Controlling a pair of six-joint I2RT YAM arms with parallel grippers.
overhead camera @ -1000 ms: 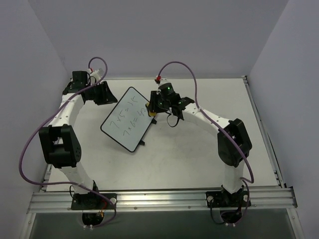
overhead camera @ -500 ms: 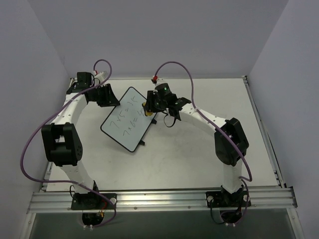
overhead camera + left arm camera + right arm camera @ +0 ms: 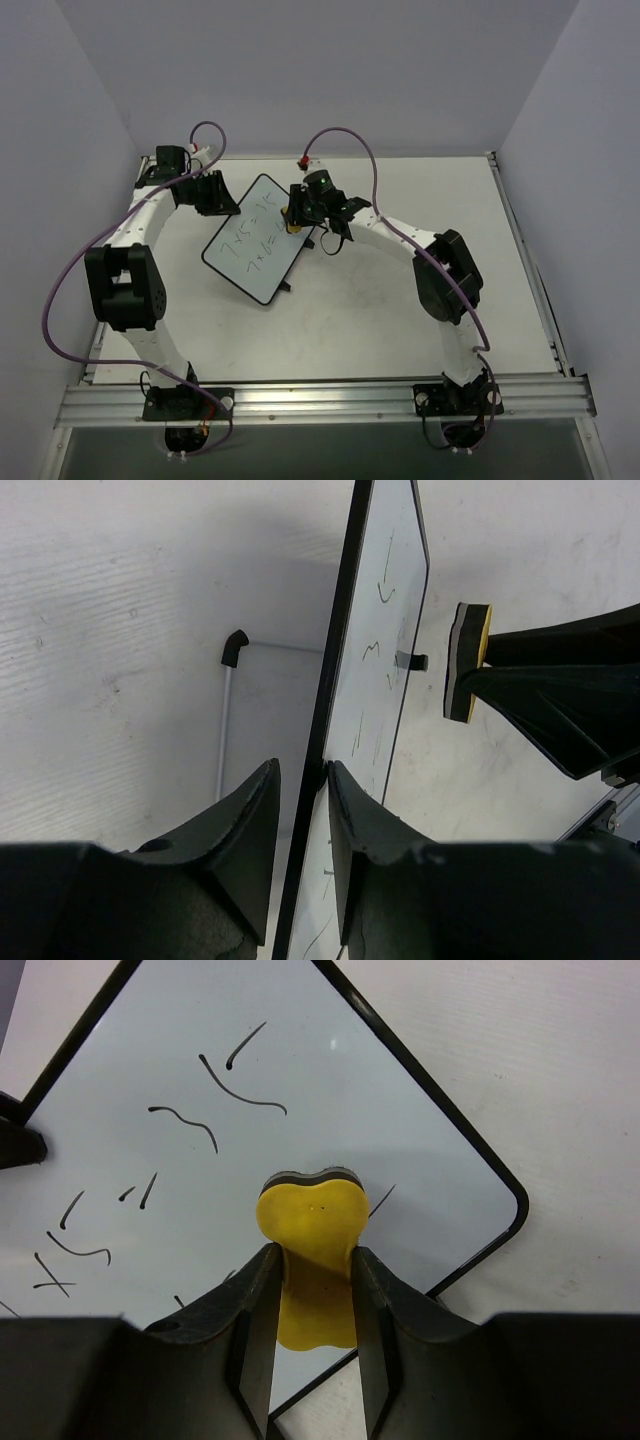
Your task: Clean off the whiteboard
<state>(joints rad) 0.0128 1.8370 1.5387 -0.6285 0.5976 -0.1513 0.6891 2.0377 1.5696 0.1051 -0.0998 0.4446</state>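
The whiteboard (image 3: 255,240) stands tilted at the table's middle left, with dark handwritten sums on its face (image 3: 300,1080). My left gripper (image 3: 228,203) is at its upper left edge. In the left wrist view its jaws (image 3: 300,770) straddle the board's black frame (image 3: 340,680): one finger touches the white face, and a narrow gap shows at the other. My right gripper (image 3: 315,1252) is shut on a yellow-black eraser (image 3: 312,1220). The eraser's dark pad (image 3: 455,660) is held just off the board near its right corner (image 3: 293,222).
A thin stand leg with a black tip (image 3: 235,648) shows behind the board. Purple cables (image 3: 345,135) loop over the back of the table. A metal rail (image 3: 320,400) runs along the near edge, and walls close in on three sides.
My left gripper has moved in on the board's upper left edge and its jaws have narrowed around it. My right gripper has carried the eraser a little leftward over the board.
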